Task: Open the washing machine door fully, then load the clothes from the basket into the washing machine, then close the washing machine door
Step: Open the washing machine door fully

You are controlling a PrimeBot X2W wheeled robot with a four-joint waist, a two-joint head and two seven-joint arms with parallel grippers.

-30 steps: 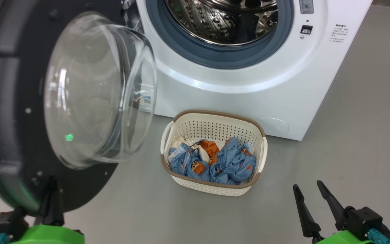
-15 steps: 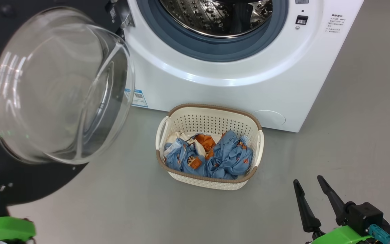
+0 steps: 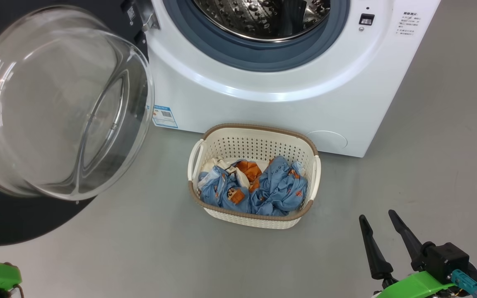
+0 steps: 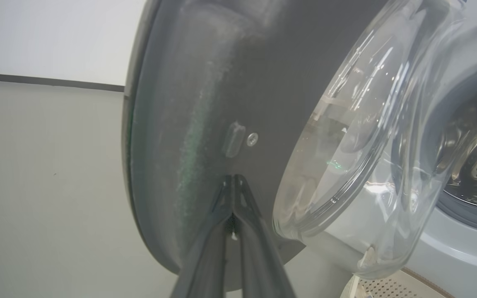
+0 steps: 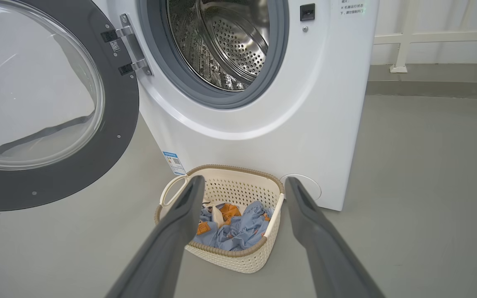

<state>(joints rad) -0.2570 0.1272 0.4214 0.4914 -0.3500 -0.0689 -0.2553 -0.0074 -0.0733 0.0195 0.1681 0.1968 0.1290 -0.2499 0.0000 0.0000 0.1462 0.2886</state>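
The washing machine door (image 3: 27, 223) stands swung open at the left, its glass bowl (image 3: 56, 103) bulging toward me. My left gripper (image 4: 233, 179) is shut, its tips against the door's (image 4: 189, 103) black inner face. The white washing machine (image 3: 263, 107) shows its steel drum (image 5: 226, 41). The cream basket (image 3: 259, 127) sits on the floor before it, with the blue and orange clothes (image 3: 259, 188) inside. At the lower right, short of the basket, my right gripper (image 3: 377, 215) is open and holds nothing. In its wrist view the right gripper (image 5: 244, 182) frames the basket (image 5: 222, 258) and clothes (image 5: 238, 231).
Grey floor (image 3: 429, 165) spreads to the right of the machine and in front of the basket. A blue label sticker (image 3: 165, 118) and a round service cap (image 3: 326, 140) mark the machine's lower front. A white railing (image 5: 404, 41) runs along the back wall.
The door has swung further open to the left, with my left wrist moving left toward the picture's corner. The head view has shifted too. My right gripper has stayed put.
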